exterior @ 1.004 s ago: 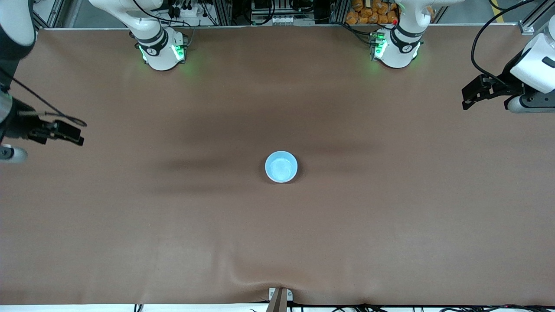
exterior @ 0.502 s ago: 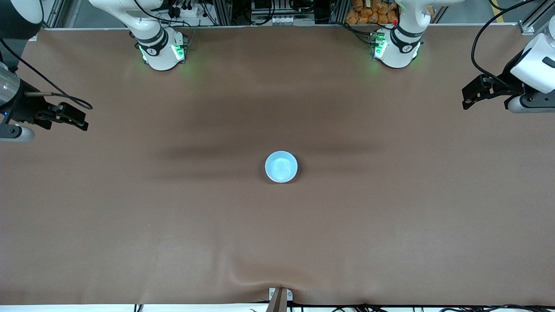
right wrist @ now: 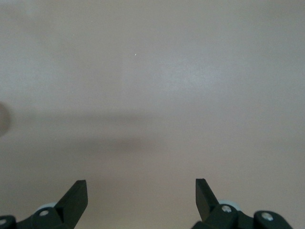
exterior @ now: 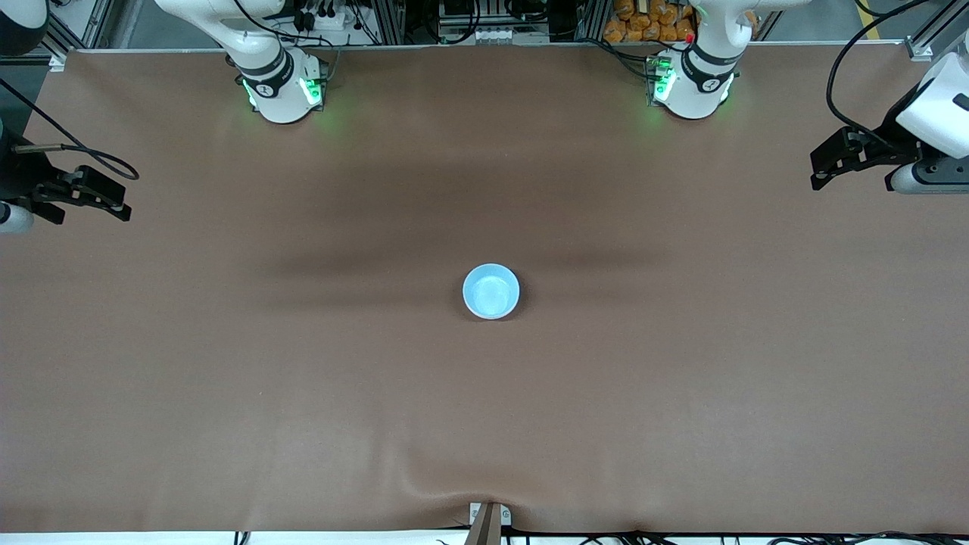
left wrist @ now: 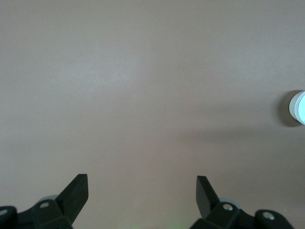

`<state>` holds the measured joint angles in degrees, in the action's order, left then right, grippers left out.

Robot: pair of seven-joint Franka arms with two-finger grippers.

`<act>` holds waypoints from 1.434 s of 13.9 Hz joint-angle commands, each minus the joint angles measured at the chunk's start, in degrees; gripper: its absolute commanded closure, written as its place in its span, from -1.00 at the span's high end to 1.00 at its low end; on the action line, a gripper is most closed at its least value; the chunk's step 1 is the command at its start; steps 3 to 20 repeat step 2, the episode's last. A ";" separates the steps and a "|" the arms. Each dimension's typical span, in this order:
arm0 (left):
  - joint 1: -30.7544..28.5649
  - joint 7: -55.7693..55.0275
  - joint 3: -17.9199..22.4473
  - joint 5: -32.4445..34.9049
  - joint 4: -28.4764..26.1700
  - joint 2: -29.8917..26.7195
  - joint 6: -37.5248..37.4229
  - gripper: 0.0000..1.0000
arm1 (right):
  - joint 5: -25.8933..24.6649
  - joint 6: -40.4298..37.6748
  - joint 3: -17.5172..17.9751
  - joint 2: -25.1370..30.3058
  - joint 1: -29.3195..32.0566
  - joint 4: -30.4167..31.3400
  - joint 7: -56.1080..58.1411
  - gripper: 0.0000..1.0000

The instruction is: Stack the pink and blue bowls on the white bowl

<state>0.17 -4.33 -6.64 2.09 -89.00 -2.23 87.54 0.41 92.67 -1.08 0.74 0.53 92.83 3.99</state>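
front view: a single stack stands mid-tabletop (exterior: 227,393), and only the blue bowl (exterior: 491,291) shows, seen from straight above. the pink and white bowls are nowhere else on the tabletop, so i judge they sit nested beneath the blue one, though that cannot be confirmed from here.

what has changed is the right arm. over the last second its right pincer (exterior: 112,198) has drawn back toward the right arm's end of the tabletop and swung toward the base row, now hanging over the tabletop near that end. its wrist view shows the right pincer (right wrist: 141,188) spread wide, empty, with bare tabletop below.

the left pincer (exterior: 821,170) has barely shifted; that arm waits over the left arm's end of the tabletop. its own view shows the left pincer (left wrist: 142,186) spread wide and empty too, with the blue bowl (left wrist: 299,107) a sliver at the picture's edge, well apart from it.

the bowl itself has not moved between these pictures.

with both pincers clear and nothing loose on the tabletop, the stacking looks finished, and the right arm's retreat reads as a return to rest.
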 commanded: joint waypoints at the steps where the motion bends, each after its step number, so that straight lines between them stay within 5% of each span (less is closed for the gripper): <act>1: -0.26 1.51 0.14 -1.03 0.49 -1.02 -0.70 1.00 | 1.00 0.67 -0.06 1.46 -0.26 1.39 0.85 1.00; 20: -0.26 1.25 0.14 -1.12 0.49 -1.02 -0.70 1.00 | 1.00 0.49 0.03 1.46 -0.35 1.39 0.85 1.00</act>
